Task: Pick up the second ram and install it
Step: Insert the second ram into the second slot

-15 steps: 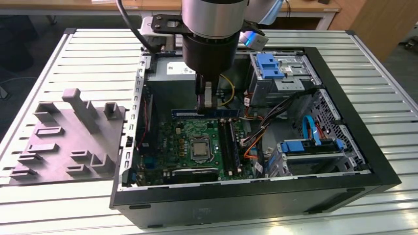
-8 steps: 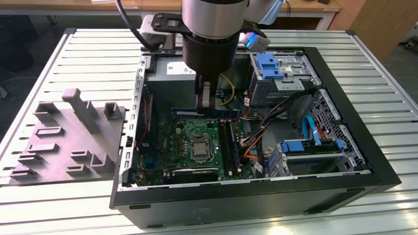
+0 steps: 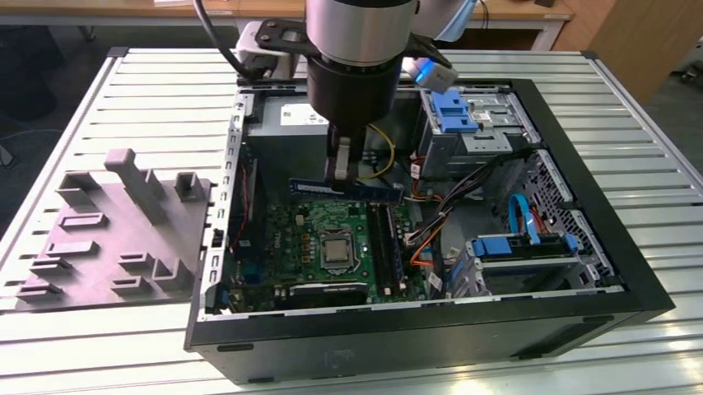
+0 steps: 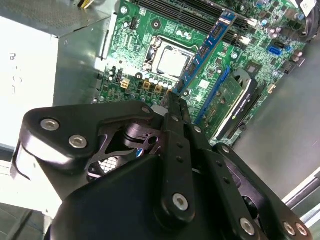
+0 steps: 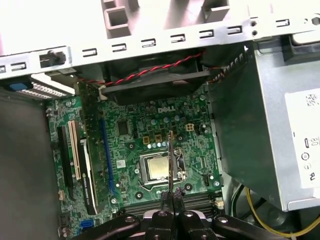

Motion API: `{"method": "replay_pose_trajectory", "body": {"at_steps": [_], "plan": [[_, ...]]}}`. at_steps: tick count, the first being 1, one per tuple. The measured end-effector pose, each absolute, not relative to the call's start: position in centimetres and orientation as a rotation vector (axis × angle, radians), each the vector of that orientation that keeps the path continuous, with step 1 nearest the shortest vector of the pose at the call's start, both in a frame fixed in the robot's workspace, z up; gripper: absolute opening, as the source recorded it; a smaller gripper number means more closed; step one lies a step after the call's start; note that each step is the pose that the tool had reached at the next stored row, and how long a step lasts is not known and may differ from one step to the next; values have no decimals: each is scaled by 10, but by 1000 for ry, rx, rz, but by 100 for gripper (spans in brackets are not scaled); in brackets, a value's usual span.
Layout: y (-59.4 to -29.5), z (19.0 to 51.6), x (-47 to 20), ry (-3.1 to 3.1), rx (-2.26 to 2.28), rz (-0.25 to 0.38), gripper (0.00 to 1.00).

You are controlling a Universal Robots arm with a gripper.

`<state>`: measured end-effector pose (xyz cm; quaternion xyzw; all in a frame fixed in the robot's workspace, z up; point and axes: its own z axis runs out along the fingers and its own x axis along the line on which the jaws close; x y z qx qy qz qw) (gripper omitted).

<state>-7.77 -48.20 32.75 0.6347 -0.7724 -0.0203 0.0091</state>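
1. One hand [image 3: 344, 179] clamps the second ram [image 3: 374, 192], a thin, flat circuit strip.
2. In the exterior view it hangs over the green motherboard [image 3: 296, 226], at twelve o'clock from one square metal processor [image 3: 332, 249].

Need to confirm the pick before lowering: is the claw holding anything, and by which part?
Yes. The claw is shut on the second ram, pinching its upper long edge near mid-length, above the motherboard.
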Motion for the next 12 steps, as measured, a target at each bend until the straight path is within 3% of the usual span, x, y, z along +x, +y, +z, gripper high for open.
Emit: {"method": "replay_pose_trajectory", "body": {"at_steps": [12], "plan": [[-482,327,-78,-2540,1821,-65,11]]}}
